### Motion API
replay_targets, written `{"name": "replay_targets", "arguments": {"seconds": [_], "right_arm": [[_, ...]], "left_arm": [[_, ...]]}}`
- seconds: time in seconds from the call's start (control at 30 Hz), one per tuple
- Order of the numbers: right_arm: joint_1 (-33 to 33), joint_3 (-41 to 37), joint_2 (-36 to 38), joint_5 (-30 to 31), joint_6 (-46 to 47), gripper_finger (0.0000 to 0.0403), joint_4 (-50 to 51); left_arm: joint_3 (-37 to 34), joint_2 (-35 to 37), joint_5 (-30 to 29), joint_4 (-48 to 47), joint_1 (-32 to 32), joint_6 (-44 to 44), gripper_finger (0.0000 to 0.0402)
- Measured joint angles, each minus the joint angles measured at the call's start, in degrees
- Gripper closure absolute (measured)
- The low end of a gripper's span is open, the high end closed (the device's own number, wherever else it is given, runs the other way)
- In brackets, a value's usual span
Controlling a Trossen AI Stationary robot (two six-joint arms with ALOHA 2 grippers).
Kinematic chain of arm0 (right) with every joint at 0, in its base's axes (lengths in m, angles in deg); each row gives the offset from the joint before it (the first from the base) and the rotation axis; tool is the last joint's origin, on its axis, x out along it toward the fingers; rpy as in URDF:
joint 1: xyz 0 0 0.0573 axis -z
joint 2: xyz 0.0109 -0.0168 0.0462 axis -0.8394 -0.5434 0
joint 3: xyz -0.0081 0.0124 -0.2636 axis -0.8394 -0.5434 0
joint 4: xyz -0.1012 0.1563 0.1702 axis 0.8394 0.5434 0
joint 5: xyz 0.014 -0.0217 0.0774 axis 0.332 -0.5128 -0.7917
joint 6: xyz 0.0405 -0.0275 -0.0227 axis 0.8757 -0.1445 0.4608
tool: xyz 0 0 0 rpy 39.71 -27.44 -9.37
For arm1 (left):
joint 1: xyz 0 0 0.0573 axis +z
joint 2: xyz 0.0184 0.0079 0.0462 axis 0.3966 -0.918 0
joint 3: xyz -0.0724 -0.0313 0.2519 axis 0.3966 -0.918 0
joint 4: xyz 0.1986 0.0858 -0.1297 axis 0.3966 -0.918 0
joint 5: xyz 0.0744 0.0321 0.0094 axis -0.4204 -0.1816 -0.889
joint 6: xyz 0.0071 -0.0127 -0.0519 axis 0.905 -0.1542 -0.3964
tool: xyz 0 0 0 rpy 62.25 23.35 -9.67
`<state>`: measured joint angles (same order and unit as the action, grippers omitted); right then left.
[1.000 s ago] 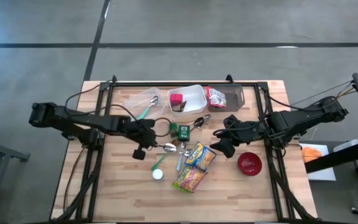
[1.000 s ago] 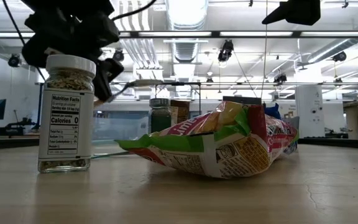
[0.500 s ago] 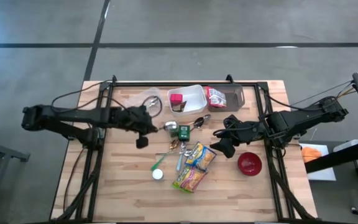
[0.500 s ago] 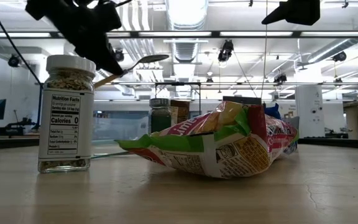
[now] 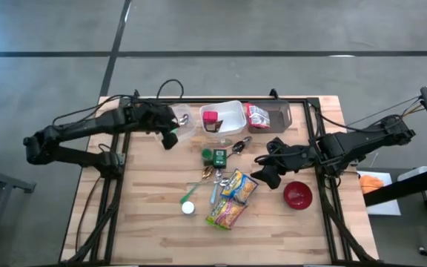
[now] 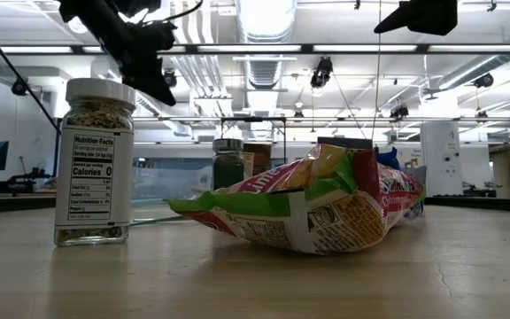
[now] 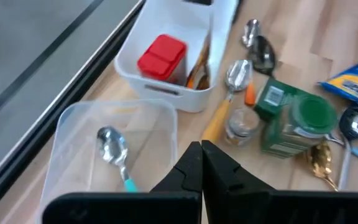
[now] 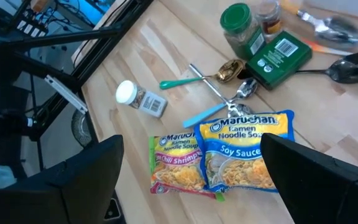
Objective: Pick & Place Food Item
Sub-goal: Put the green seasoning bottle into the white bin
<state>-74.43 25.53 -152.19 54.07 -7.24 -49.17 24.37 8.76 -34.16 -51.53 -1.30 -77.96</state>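
Left end effector (image 7: 201, 163) fully closed, empty, above clear tub (image 7: 79, 134) at far left. Right end effector (image 5: 262, 172) wide, empty, beside ramen packets (image 5: 232, 199) mid-worktop (image 5: 147, 230). Concrete floor surrounds.

Pale wood-grain desk (image 5: 147, 222) with black frame rails. White bin (image 7: 166, 56) holds a red block (image 7: 161, 55); beside it a clear bin (image 7: 114, 155) holds a silver spoon with teal handle (image 7: 115, 152). Green-lidded jar (image 8: 236, 22) next to a dark green box with white label (image 8: 281, 53). Blue-and-yellow ramen pack (image 8: 244, 152) touching a green-red-yellow ramen pack (image 8: 178, 163). White-capped spice jar (image 8: 140, 99) near them. Red bowl (image 5: 297, 195) right of the packs. Red-and-white pouch (image 5: 258, 115) in a dark tray (image 5: 280, 115). Both arms black.
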Motion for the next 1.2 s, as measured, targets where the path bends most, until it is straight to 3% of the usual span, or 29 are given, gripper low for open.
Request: {"name": "replay_targets", "arguments": {"seconds": [0.27,0.73,0.87,1.07,1.2], "right_arm": [[-0.4,0.0,0.0,0.3,-0.1,0.0028,0.0],[-0.4,0.0,0.0,0.6,-0.4,0.0028,0.0],[-0.4,0.0,0.0,0.6,-0.4,0.0028,0.0],[-0.4,0.0,0.0,0.6,-0.6,0.0028,0.0],[-0.4,0.0,0.0,0.6,-0.6,0.0028,0.0]], "left_arm": [[0.9,0.0,0.5,-0.1,0.0,2.1,0.0400],[0.9,0.0,7.6,0.4,-0.5,1.2,0.0396],[0.9,-0.5,13.9,3.9,-1.6,1.4,0.0347],[3.3,-5.3,14.3,8.7,-4.1,-4.7,0.0239],[7.9,-11.5,14.3,6.5,-5.7,-3.9,0.0192]]}}
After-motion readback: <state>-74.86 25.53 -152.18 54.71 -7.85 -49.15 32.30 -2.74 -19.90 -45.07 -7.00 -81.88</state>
